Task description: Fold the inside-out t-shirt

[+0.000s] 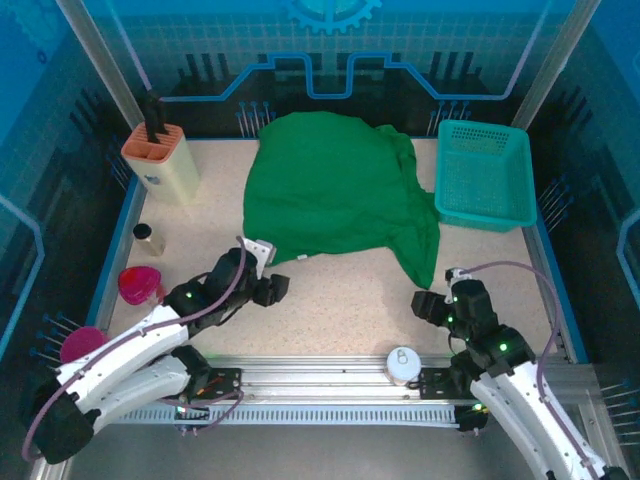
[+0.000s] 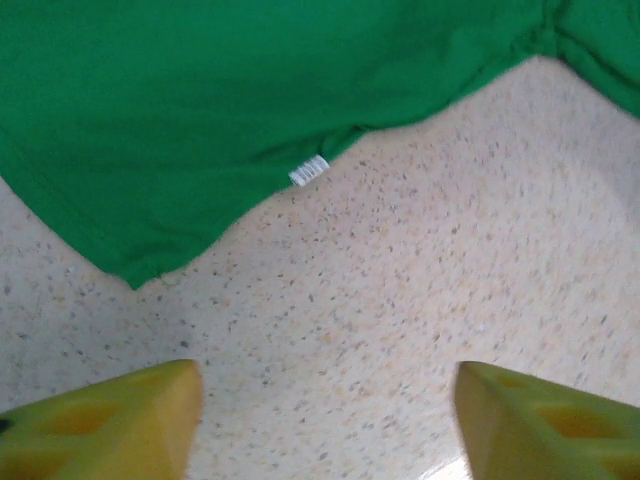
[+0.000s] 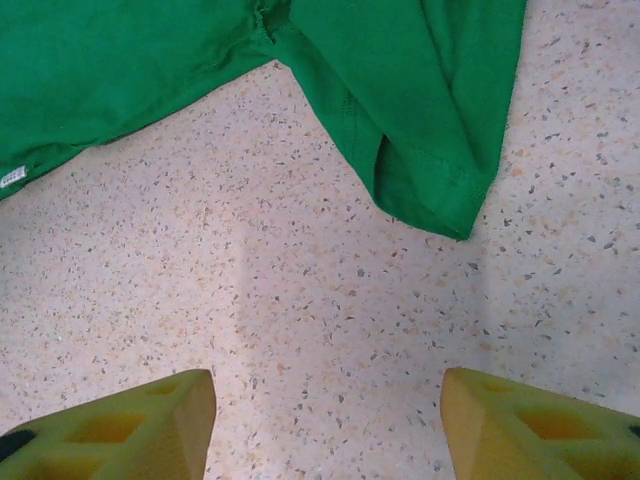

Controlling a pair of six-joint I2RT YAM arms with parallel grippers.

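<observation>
I see the green t-shirt (image 1: 335, 195) lying on the far middle of the speckled surface (image 1: 340, 315). It is mostly spread flat, and one sleeve or corner trails down on its right side toward the right arm. Its right edge lies just beside the teal mesh basket (image 1: 485, 175), which stands at the far right corner. A small white label (image 2: 309, 170) sits at the shirt's near hem; I can also pick it out at the left edge of the right wrist view (image 3: 12, 177).

My left end effector (image 1: 266, 268) hangs just short of the shirt's near left hem. In its own camera the two yellow fingers (image 2: 100, 425) are spread wide, with only bare surface between them and the hem beyond their tips. My right end effector (image 1: 441, 290) sits near the trailing corner of the shirt. Its fingers (image 3: 545, 430) are spread as well and hold nothing, and the green corner ends short of them.

On the left side stands an orange-topped holder (image 1: 160, 160) with a dark handle sticking up. A small bottle (image 1: 150, 238) and a pink cup (image 1: 138, 285) stand nearer to me. A white round thing (image 1: 403, 363) rests at the near rail; it may be a lidded jar, though I cannot say for sure.
</observation>
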